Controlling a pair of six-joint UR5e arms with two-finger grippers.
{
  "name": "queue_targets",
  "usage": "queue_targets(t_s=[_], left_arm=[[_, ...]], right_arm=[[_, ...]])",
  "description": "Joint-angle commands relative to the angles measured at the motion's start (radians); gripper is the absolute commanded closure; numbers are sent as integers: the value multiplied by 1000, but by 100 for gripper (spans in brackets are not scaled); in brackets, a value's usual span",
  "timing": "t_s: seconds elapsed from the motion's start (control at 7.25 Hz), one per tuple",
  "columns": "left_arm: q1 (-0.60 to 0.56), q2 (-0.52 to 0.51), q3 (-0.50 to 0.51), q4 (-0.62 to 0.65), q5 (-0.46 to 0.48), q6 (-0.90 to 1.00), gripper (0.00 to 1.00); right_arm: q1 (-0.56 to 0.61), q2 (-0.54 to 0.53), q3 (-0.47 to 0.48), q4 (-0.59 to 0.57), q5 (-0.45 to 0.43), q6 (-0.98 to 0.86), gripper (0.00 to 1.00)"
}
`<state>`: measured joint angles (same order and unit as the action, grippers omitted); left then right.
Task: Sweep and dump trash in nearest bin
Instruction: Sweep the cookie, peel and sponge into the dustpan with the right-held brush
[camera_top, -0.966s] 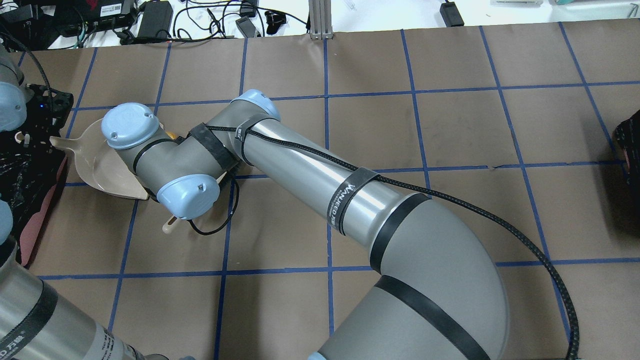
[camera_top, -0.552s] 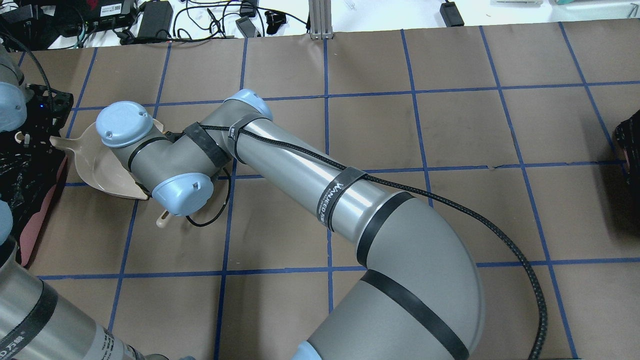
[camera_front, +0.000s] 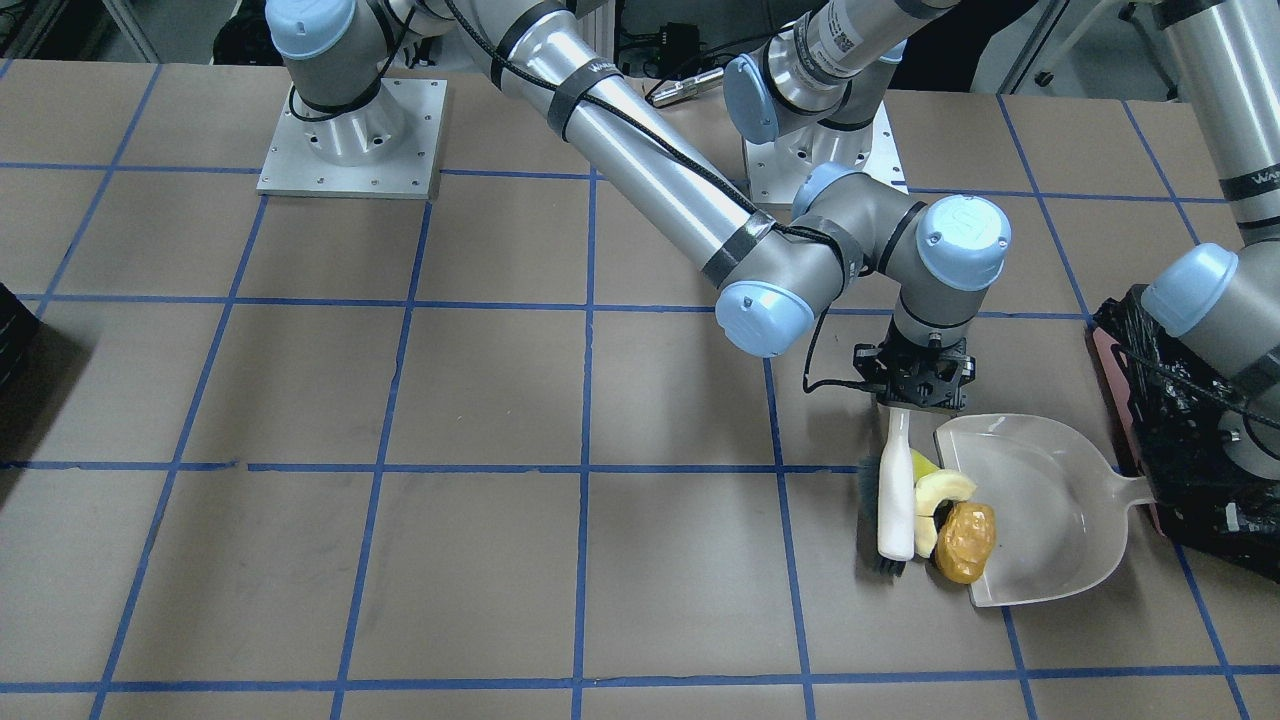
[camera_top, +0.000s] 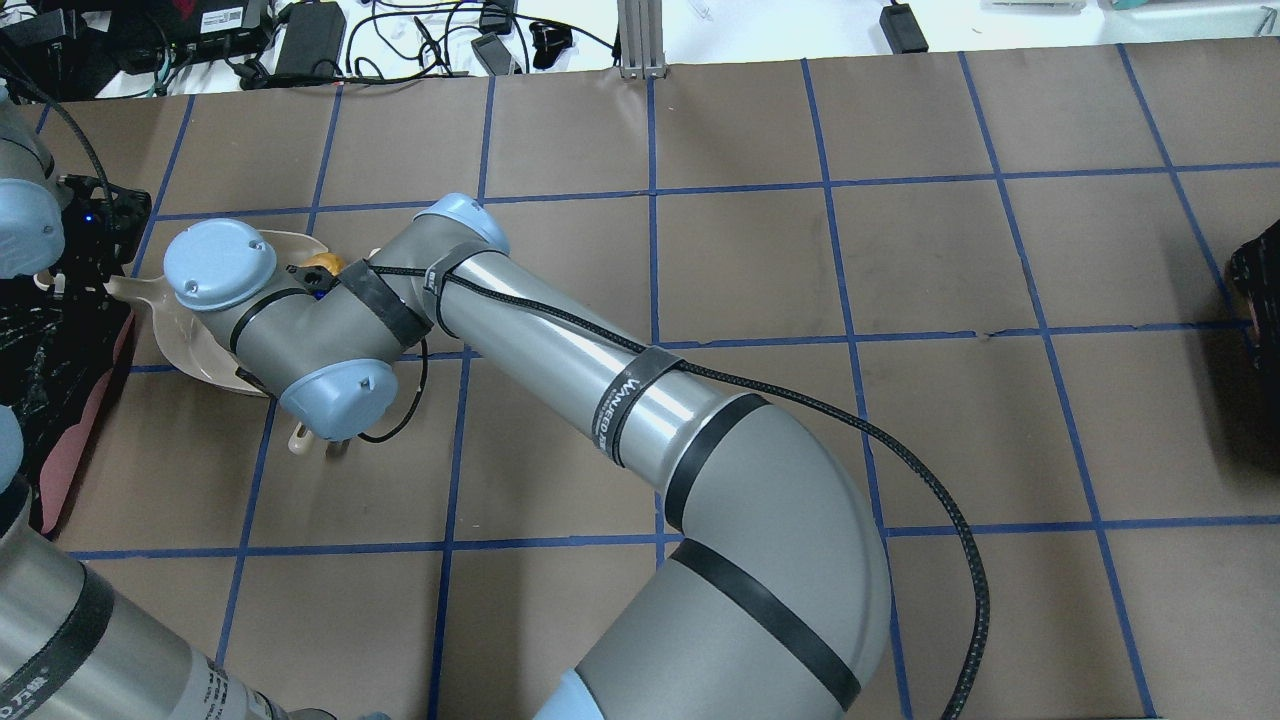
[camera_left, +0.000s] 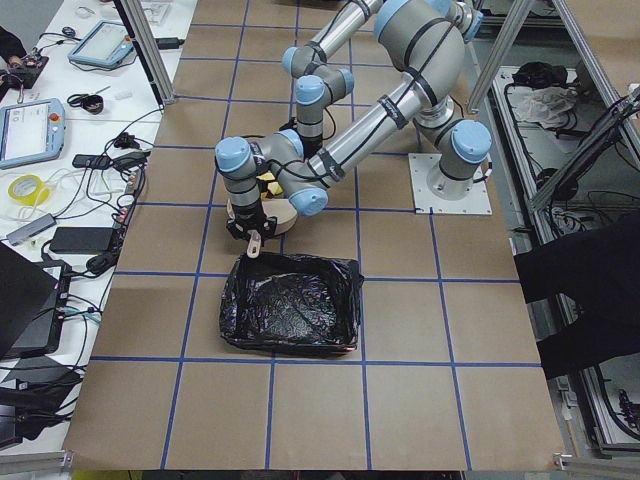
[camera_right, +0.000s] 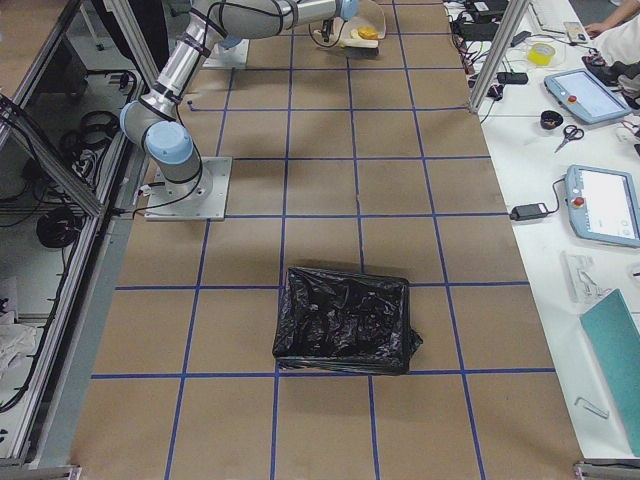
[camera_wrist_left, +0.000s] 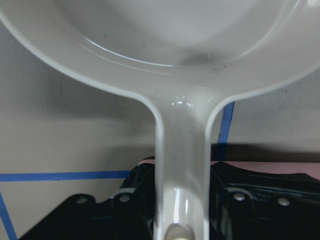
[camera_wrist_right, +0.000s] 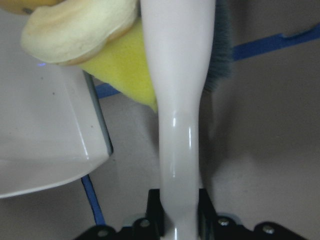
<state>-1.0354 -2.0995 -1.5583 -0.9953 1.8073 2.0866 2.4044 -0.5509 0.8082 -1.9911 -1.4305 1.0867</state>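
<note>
Exterior front-facing view: we put the sweep near its end and the dump not started. Right gripper is clamped on the white handle of the brush, which lies low on the table, with its bristles against the trash at the dustpan lip. Left gripper is closed round the dustpan handle, and the pan is flat on the table.

Banana-like slice, pale and curved, sits on the lip. Brown-orange lump, wrinkled and glossy, is half over the edge. Yellow chunk is wedged between brush and lip, seemingly not in yet.

We judge all three need one more push deeper. Then the pan has to be lifted and tipped into the bin, which is black-bagged and pink-sided, just beside the handle end. In the left side view the bin looks to hold no trash.
</note>
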Motion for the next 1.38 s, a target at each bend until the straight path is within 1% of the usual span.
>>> queue_targets(t_s=[0.0, 0.14, 0.41, 0.55, 0.69, 0.97, 1.24], left_arm=[[0, 3, -5, 7, 0, 0, 100], [0, 3, -5, 9, 1, 0, 100], [0, 6, -6, 6, 0, -2, 100], [-2, 6, -6, 4, -2, -3, 100], [-2, 7, -6, 4, 0, -2, 100], [-2, 7, -6, 4, 0, -2, 100], [-2, 6, -8, 6, -2, -2, 100]], right_arm=[[15, 19, -20, -37, 1, -33, 100], [24, 31, -49, -41, 8, -43, 100], [50, 80, -137, -49, 15, -27, 100], [59, 97, -164, -51, 45, -21, 100], [71, 104, -179, -75, 60, -18, 100], [104, 101, -195, -77, 70, 5, 100], [99, 56, -175, -54, 70, 2, 100]])
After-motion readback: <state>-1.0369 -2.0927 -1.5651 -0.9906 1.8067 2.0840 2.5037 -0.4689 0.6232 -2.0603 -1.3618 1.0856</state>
